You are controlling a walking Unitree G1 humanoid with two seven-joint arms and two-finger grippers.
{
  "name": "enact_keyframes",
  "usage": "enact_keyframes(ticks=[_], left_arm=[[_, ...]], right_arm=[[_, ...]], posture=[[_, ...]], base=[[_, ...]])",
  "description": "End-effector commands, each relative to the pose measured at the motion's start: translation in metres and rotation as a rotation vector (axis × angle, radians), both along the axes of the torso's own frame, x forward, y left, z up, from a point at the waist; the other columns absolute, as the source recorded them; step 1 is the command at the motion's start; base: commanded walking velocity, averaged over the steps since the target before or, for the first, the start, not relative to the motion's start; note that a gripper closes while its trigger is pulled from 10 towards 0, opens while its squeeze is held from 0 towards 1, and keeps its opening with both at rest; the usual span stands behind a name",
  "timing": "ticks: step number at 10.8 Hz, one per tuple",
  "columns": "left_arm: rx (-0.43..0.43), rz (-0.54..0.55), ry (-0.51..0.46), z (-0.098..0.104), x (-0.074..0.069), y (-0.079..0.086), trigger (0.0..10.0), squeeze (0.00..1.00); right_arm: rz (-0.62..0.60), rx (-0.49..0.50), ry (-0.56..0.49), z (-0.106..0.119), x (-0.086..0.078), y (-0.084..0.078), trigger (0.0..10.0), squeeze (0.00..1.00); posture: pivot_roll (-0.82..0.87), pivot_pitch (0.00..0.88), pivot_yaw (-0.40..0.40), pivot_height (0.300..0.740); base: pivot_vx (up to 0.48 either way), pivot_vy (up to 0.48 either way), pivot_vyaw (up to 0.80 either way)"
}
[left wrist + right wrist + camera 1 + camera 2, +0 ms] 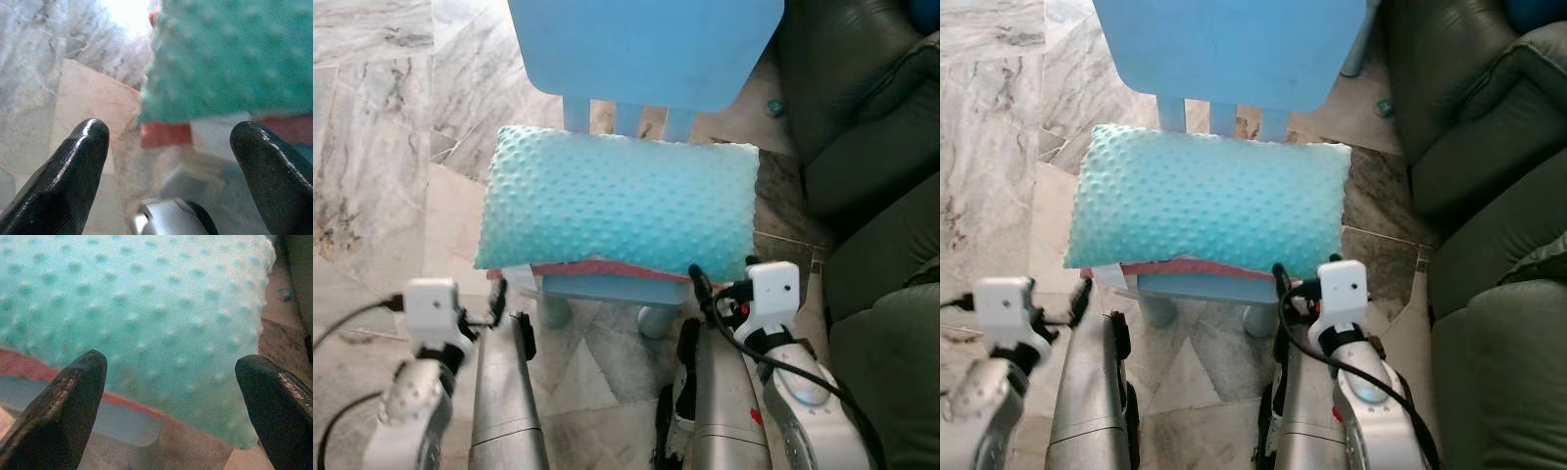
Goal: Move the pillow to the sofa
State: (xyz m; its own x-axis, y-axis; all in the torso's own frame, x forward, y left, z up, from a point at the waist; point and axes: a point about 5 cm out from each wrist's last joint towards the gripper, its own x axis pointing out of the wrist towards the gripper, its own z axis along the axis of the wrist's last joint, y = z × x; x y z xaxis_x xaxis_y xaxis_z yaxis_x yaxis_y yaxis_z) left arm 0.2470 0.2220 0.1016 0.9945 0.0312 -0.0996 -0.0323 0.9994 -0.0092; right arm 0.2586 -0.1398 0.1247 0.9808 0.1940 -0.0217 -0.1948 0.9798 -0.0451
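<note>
A teal dotted pillow (pixel 617 206) lies flat across the seat of a small blue chair (pixel 646 44). A thin red layer (pixel 607 267) shows under its front edge. The dark green sofa (pixel 871 147) stands just to the right. Both silver arms reach up from the bottom of the eye views, just short of the chair's front. My left gripper (pixel 171 129) is open, facing the pillow's (pixel 230 58) front left corner. My right gripper (pixel 173 360) is open too, facing the front right part of the pillow (pixel 146 308). Neither touches it.
Marble floor (pixel 372 147) spreads to the left and behind the chair. A small green object (pixel 773 106) lies on the floor between chair and sofa. The sofa's arm and seat cushions (pixel 881 323) close off the right side.
</note>
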Motion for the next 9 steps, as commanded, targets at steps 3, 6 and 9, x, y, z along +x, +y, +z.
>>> enact_keyframes(ticks=[3,6,9], left_arm=[[0.049,0.027,-0.039,0.009,0.005,0.011,10.0,0.00],[0.096,0.059,-0.125,0.031,0.014,0.020,10.0,0.00],[0.079,0.125,-0.173,0.044,0.024,0.035,10.0,0.49]], right_arm=[[-0.037,0.001,0.001,0.002,-0.001,-0.006,10.0,0.00],[-0.077,0.008,-0.065,0.022,0.003,-0.015,10.0,0.00],[-0.103,0.011,-0.138,0.045,0.015,-0.023,10.0,0.27]], posture=[[-0.02,0.375,-0.079,0.512],[-0.02,0.382,-0.074,0.512],[-0.02,0.382,-0.073,0.512]], base=[[0.000,0.000,0.00],[0.000,0.000,0.00],[0.000,0.000,0.00]])
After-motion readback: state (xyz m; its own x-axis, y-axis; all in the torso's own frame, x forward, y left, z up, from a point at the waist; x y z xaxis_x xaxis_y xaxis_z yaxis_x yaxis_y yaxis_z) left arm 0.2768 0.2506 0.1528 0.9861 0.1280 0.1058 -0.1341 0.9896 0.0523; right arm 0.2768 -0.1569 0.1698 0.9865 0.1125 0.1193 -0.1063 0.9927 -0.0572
